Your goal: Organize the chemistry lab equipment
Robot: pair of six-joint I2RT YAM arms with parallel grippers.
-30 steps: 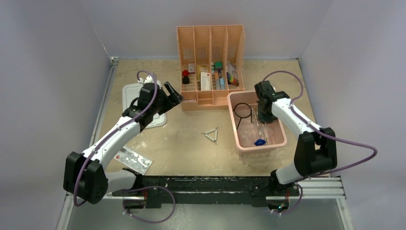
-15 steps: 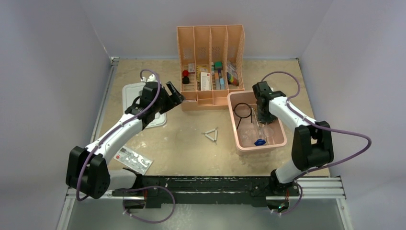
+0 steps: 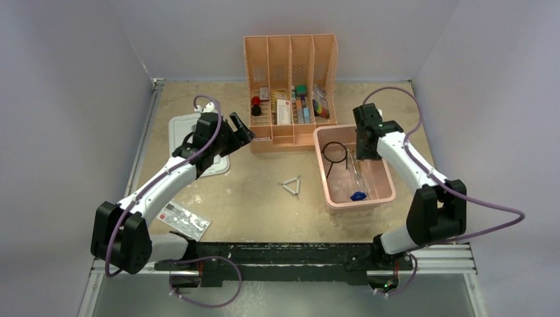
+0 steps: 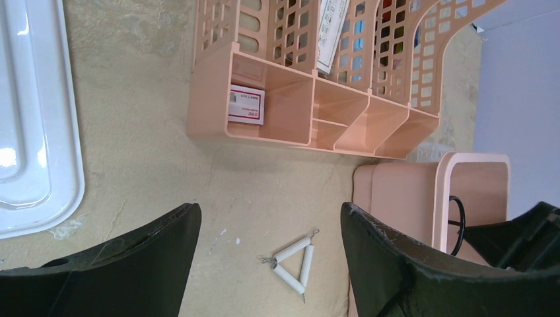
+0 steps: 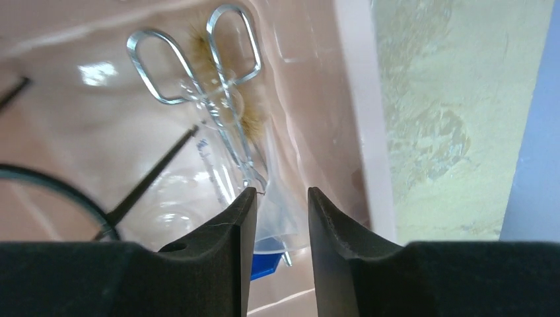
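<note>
While our left gripper [image 4: 269, 218] hangs spread and empty, the white triangle [image 4: 292, 250] lies ahead, toward the pink bin [image 4: 472, 158]

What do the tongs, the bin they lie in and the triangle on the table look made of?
The tongs look like bare steel wire: bright, shiny, thin. The bin looks like smooth pink plastic, slightly glossy, with a moulded rim. The triangle seems to be white matte tubes, perhaps ceramic, strung on twisted wire.

Even soft light, blurred near fingers.
</note>
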